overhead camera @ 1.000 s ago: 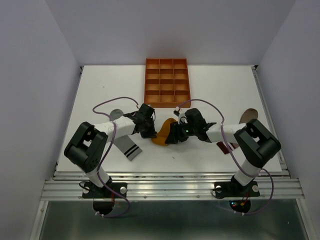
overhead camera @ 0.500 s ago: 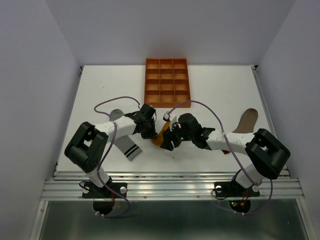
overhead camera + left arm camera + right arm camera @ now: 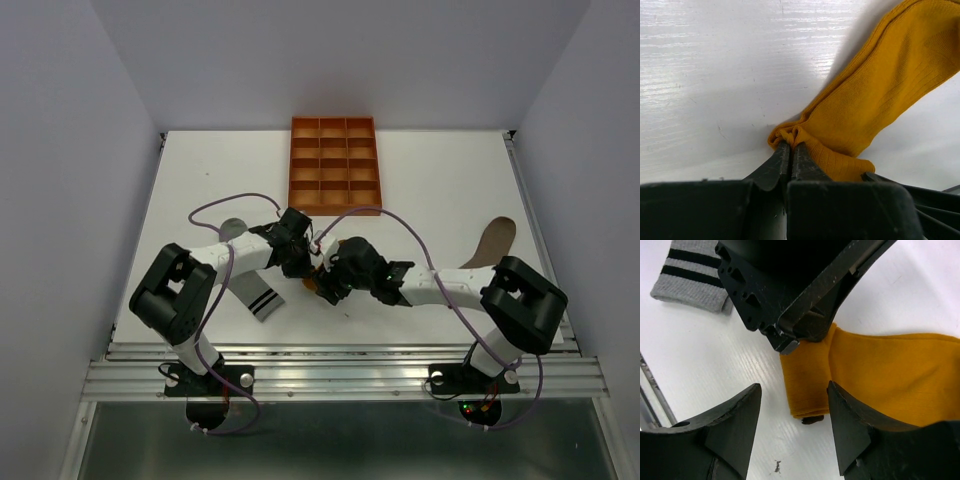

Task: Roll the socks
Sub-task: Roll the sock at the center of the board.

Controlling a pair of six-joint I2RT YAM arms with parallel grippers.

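Note:
The mustard yellow sock (image 3: 875, 95) lies on the white table. My left gripper (image 3: 790, 144) is shut on a bunched fold at its end. In the right wrist view the sock's folded-over end (image 3: 806, 382) sits between the fingers of my right gripper (image 3: 795, 387), which is open around it and just below the left gripper (image 3: 800, 285). From above, both grippers meet mid-table, left (image 3: 300, 265) and right (image 3: 326, 288), and only a sliver of the yellow sock (image 3: 312, 284) shows. The grey sock (image 3: 255, 296) lies flat to the left. The taupe-brown sock (image 3: 493, 240) lies to the right.
The orange compartmented tray (image 3: 334, 165) stands at the back centre of the table (image 3: 430, 180). The grey sock's striped cuff (image 3: 690, 277) lies close to the left of my grippers. A metal rail (image 3: 340, 360) runs along the near edge.
My right arm has swung left across the yellow sock until its gripper sits against the left gripper, now covering most of the sock from above. The left gripper has stayed put.

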